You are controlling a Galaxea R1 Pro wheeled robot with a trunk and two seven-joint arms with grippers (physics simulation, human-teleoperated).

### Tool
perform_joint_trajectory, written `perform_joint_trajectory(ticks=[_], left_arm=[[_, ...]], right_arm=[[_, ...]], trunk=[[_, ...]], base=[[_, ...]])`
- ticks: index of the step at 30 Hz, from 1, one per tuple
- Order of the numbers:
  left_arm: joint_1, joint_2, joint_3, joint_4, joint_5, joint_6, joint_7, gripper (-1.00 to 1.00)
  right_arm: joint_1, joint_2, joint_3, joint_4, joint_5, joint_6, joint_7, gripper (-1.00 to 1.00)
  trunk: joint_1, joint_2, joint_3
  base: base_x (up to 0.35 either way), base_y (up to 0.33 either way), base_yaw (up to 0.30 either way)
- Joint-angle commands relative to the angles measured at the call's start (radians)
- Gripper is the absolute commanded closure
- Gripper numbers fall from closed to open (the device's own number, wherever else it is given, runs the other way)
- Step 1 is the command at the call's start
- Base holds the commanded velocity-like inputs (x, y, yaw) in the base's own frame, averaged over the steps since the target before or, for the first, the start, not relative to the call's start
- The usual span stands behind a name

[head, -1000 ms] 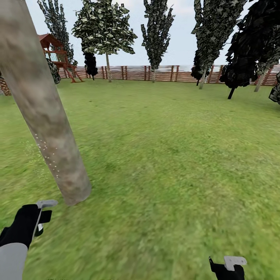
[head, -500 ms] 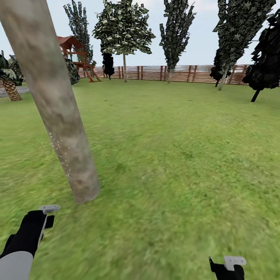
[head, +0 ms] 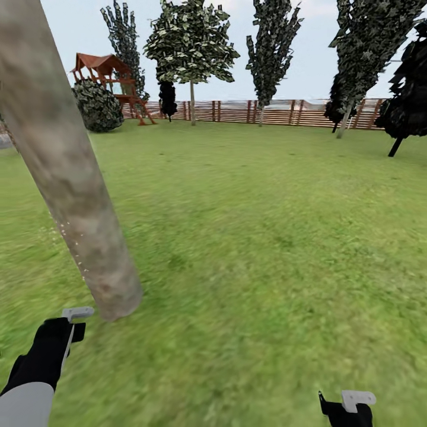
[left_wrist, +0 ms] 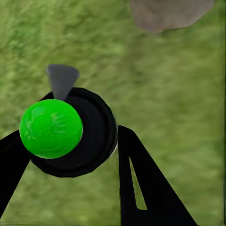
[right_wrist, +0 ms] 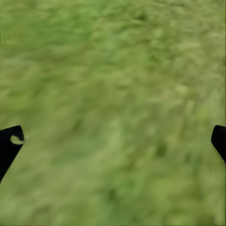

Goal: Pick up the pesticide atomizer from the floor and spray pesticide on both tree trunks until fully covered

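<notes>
A thick pale grey-brown tree trunk (head: 71, 190) leans across the left of the head view, its base (left_wrist: 169, 14) on the grass just ahead of my left gripper (head: 66, 332). Whitish pesticide specks (head: 74, 249) dot the trunk's left edge. In the left wrist view my left gripper (left_wrist: 70, 134) is shut on the pesticide atomizer (left_wrist: 80, 136), a dark round body with a green ball on top and a grey nozzle pointing toward the trunk. My right gripper (head: 347, 410) hangs open low on the right, with only grass between its fingertips (right_wrist: 10, 141).
The lawn (head: 267, 237) spreads wide to the right and ahead. A brown slat fence (head: 279, 112) closes the far side. Along it stand a leafy tree (head: 191, 47), tall dark trees, a red-roofed play tower (head: 110, 71) and a round shrub (head: 98, 107). Black conifers (head: 409, 101) stand far right.
The whole picture has shifted as the camera moved: the background slid right, and the trunk went right, then back left. The left gripper has shifted slightly right, the right holds the same pose, and both keep the same state.
</notes>
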Motion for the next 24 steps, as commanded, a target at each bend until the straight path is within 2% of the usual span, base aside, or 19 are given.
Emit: perform_joint_trajectory(ticks=[1,13,24], left_arm=[[-0.001,0.0,0.001,-0.001,-0.006,0.004,-0.004,1.0],[-0.001,-0.001,0.001,-0.001,0.003,0.005,-0.007,1.0],[0.0,-0.005,0.0,0.003,0.003,0.004,-0.007,1.0]], right_arm=[[-0.001,0.001,-0.008,0.001,0.005,-0.004,0.006,-1.0],[-0.001,0.001,-0.008,0.001,0.005,-0.004,0.006,-1.0],[-0.001,0.001,-0.008,0.001,0.005,-0.004,0.006,-1.0]], trunk=[[0.0,0.0,-0.001],[0.0,0.0,-0.001],[0.0,0.0,-0.001]], base=[[0.187,-0.226,0.237],[0.083,-0.263,0.265],[0.166,-0.246,0.015]])
